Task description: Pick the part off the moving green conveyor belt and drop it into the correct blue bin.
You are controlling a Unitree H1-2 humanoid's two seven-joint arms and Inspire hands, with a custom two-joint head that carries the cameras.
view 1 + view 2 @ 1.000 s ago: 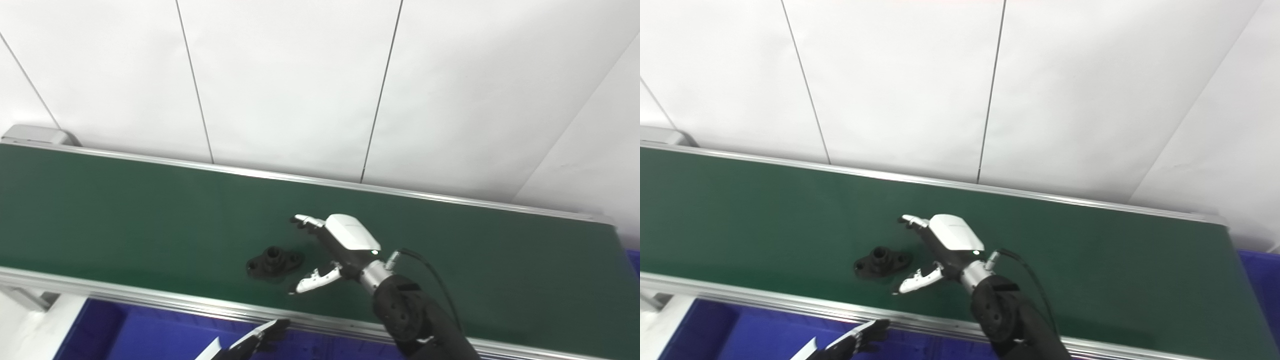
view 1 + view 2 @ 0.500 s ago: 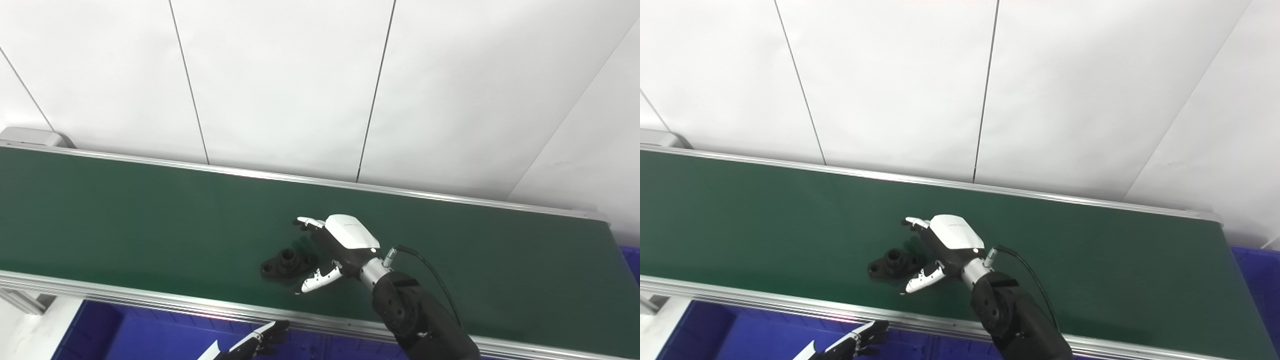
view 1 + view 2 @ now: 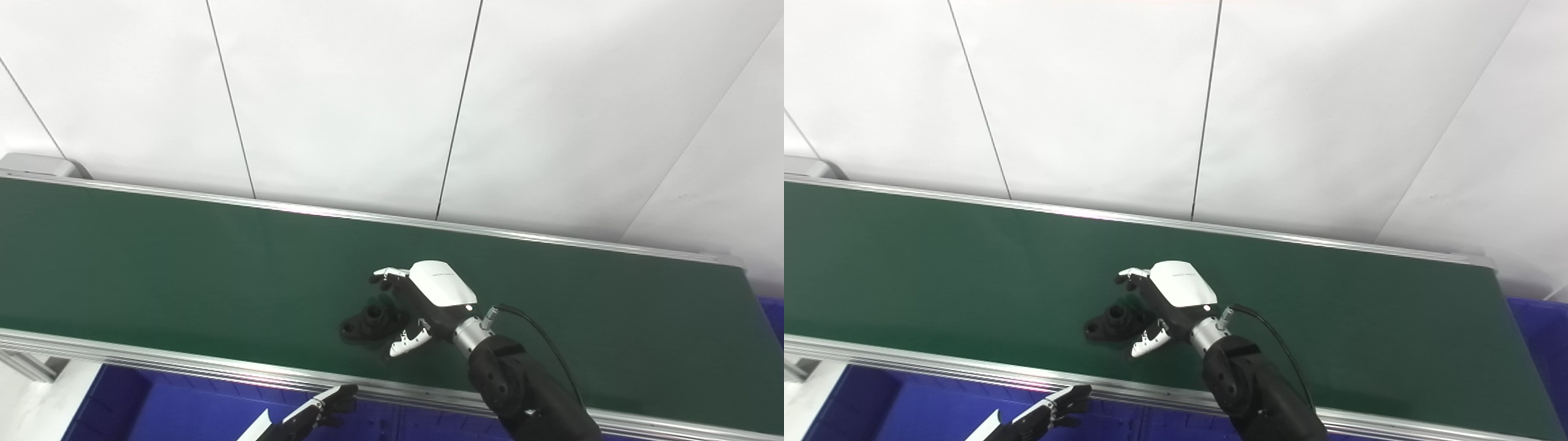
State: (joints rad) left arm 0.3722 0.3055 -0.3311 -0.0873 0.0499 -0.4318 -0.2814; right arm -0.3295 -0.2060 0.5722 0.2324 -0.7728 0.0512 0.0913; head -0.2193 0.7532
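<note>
Green belt (image 3: 153, 257) carries a black part (image 3: 367, 321) half hidden between the open right hand's (image 3: 422, 300) spread fingers.

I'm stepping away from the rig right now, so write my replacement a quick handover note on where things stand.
Right robot hand: open on the green conveyor belt, fingers and thumb either side of the black part; not yet closed.
Left robot hand: low at the bottom edge, over the blue bin, fingers spread, holding nothing.
Done: the right robot hand is placed at the part.
Left: close on it, lift, drop it into the correct bin.
</note>
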